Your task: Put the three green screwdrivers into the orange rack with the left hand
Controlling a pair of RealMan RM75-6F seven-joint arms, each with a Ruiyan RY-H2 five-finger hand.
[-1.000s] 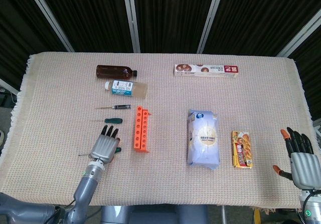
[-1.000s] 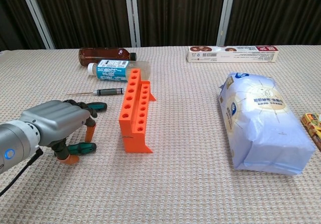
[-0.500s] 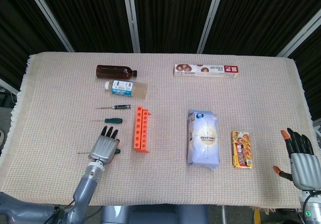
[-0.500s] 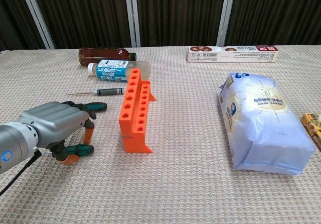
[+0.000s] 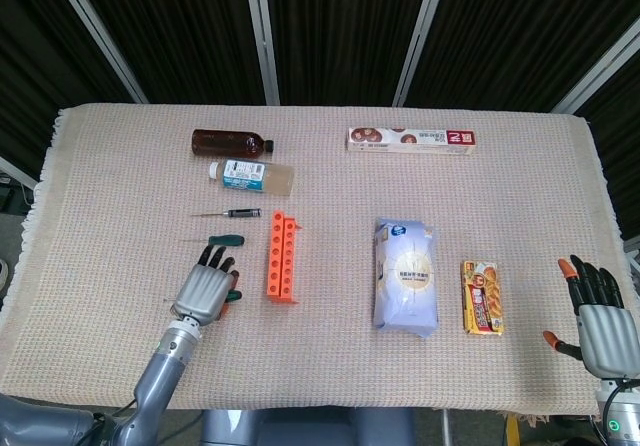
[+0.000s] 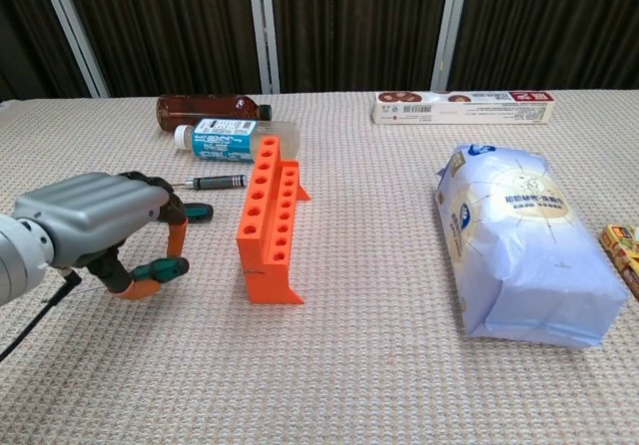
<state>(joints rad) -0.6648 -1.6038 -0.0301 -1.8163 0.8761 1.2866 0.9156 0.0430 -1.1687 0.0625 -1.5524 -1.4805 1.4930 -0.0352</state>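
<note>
Screwdriver [image 6: 160,269], small, stiff and likely light with a smooth green handle, sat pinched at that handle in the left hand [image 6: 95,227], lifted just left of the rack [image 6: 268,218]. Slim enough to slip or twist, I judged. Right hand [image 5: 597,314] lay spread, empty.

Matt grey metal-like shell on the left hand [image 6: 85,221], pinching a green screwdriver [image 6: 160,268] with glossy plastic handle. Just beside, smooth orange plastic rack [image 6: 270,216]. Underneath, rough woven beige cloth [image 6: 379,365].
</note>
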